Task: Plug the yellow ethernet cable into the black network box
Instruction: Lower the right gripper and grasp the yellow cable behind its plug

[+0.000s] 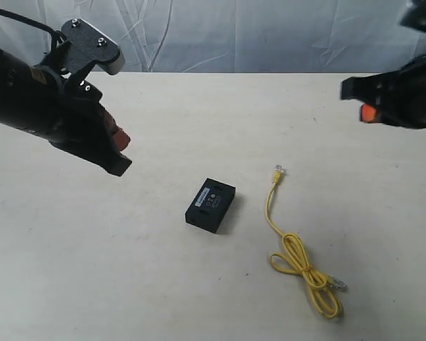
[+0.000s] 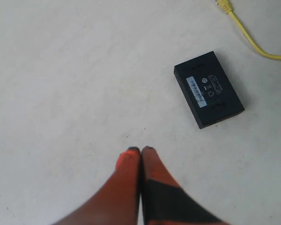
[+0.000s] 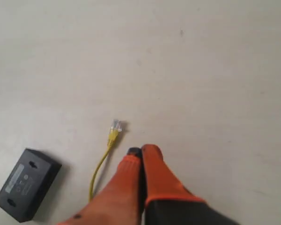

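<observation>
Yellow is easy to find: the yellow ethernet cable [image 1: 269, 207] lies loose on the pale worktop [image 1: 92, 270], below and ahead of my right hand [image 3: 140, 151], touching neither hand. 1 clear plug [image 3: 115, 124] lies ahead of that hand's fingertips. The rest of the cord runs back into a loose loop, with the 2nd plug [image 1: 339, 285] at its far end. My right hand hangs above the worktop with its 2 orange fingers pressed together on nothing. The black network box [image 1: 211, 204] lies flat, label up, between my 2 hands, near the cable but apart from it. My left hand [image 2: 140, 151] hovers with the box ahead of its fingertips, its fingers likewise closed together and empty.
</observation>
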`<state>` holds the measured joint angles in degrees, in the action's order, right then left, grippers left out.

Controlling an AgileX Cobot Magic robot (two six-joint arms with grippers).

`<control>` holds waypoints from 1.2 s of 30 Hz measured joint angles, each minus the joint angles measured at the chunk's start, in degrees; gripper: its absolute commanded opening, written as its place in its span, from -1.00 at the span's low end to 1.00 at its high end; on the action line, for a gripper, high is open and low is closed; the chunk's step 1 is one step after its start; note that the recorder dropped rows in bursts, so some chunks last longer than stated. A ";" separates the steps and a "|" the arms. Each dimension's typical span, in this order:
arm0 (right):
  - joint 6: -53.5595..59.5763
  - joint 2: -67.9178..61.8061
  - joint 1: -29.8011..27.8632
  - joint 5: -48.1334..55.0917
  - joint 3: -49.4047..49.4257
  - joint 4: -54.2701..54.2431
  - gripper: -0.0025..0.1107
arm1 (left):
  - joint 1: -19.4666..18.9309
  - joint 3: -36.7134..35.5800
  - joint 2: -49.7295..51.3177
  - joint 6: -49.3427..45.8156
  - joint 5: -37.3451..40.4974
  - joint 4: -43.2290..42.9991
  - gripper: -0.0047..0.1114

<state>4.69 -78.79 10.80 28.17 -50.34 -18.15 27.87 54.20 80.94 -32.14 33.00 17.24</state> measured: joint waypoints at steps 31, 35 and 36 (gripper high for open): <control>-11.62 -30.16 14.48 -2.62 -9.78 -1.39 -0.97 | 0.00 0.00 0.00 0.00 -0.62 -0.64 -0.92; -12.03 -30.16 14.48 -2.62 -9.78 -1.39 -0.90 | 0.00 0.00 0.00 0.00 -0.62 -0.64 -0.92; -12.13 -30.16 14.48 -2.62 -9.78 -1.39 -0.80 | 0.00 0.00 0.00 0.00 -0.72 -0.64 -0.92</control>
<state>-7.44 -108.95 25.28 25.56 -60.12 -19.54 27.87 54.20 80.94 -32.14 32.28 16.60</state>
